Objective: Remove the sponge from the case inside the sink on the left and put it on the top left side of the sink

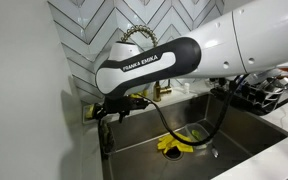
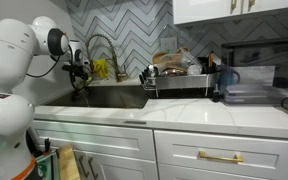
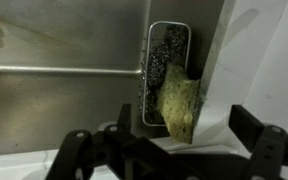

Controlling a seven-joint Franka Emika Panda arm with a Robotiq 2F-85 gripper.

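Wrist view is showing the gripper (image 3: 162, 148) hanging with its fingers spread wide and empty. The sponge (image 3: 180, 105) is lying straight ahead of the gap, leaning half out of the wire case (image 3: 164, 45) in the sink (image 3: 64, 110), its long axis running across the closing line. The case's rim is crowding one side, while a yellow item (image 1: 174, 143) is lying well apart.

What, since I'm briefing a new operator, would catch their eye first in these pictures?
The big white arm labelled Franka Emika fills an exterior view, stretched over the steel sink. In the wrist view, a yellowish sponge pokes out of a mesh case on the sink wall, with the open claw at the bottom of the picture. A yellow object lies on the sink floor.
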